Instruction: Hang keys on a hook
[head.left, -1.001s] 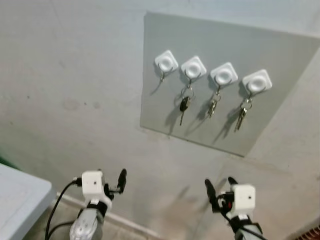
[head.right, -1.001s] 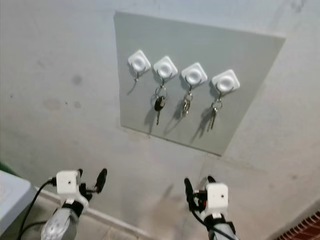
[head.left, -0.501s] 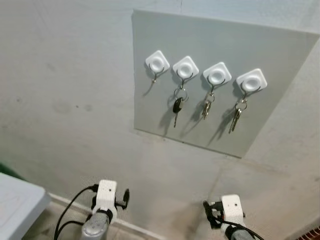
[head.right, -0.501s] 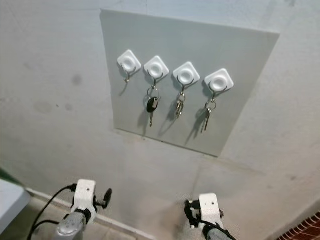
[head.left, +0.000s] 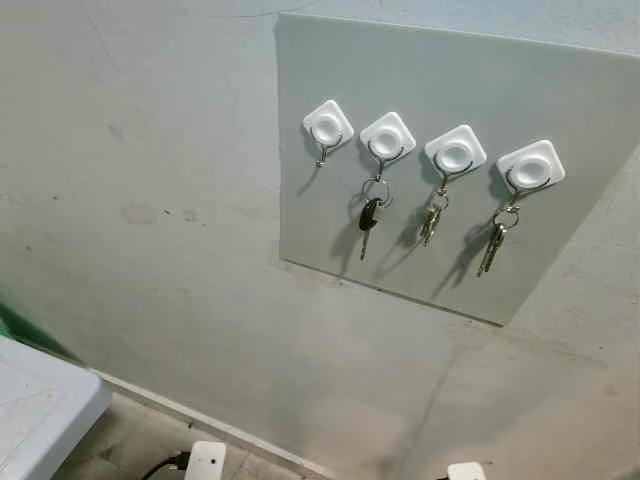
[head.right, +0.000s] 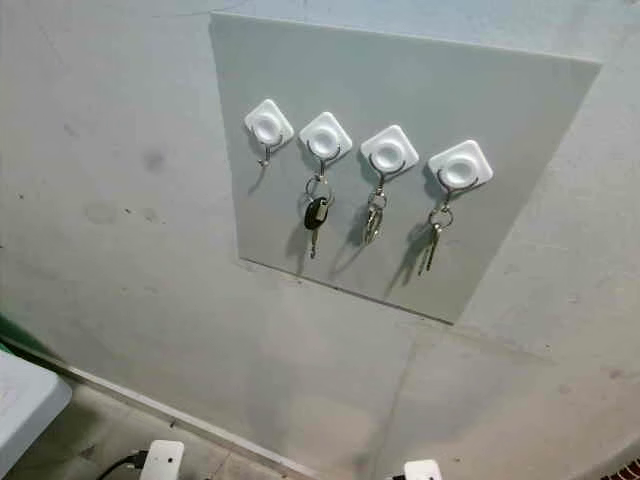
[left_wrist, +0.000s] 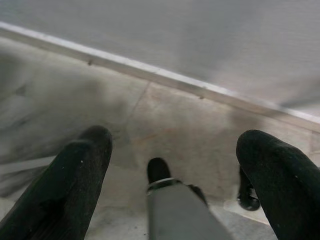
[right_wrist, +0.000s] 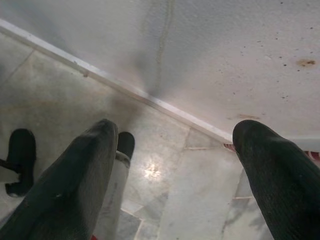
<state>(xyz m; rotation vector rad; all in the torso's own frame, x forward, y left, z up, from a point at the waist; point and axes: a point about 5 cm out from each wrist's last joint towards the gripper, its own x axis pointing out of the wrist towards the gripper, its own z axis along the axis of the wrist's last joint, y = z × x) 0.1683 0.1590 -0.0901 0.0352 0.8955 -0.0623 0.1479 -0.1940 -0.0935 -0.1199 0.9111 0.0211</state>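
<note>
- Left claw (left_wrist: 172, 150): hangs low over the stone floor (left_wrist: 165, 125) near the baseboard (left_wrist: 150, 72); its two black fingers (left_wrist: 75, 175) are spread wide and grasp nothing. In the head views just the white top of its wrist (head.left: 205, 460) appears at the lower edge.
- Table (head.left: 40, 410): a pale corner at the far left, below the wall (head.left: 140, 200).
- Grey panel (head.left: 450, 80): fixed flat to the wall, carrying four white square hooks in one row, each turned like a diamond.
- First hook (head.left: 328, 124), leftmost: its metal hook is bare.
- Second hook (head.left: 387, 136): holds a ring with a black-headed key (head.left: 369, 216) hanging straight down against the panel.
- Third hook (head.left: 455, 153): holds a small bunch of silver keys (head.left: 431, 220).
- Fourth hook (head.left: 531, 166), rightmost: holds another set of silver keys (head.left: 492, 244). All three sets cast shadows on the panel, down and to the left.
- Right claw (right_wrist: 172, 145): also hangs low over the pale floor tiles beside the baseboard, fingers (right_wrist: 85, 175) released and well apart, holding nothing. The white top of its wrist (head.left: 466, 470) shows at the lower edge of the head views.
- A foot of the robot (right_wrist: 21, 160) rests on the floor in the right wrist view.
</note>
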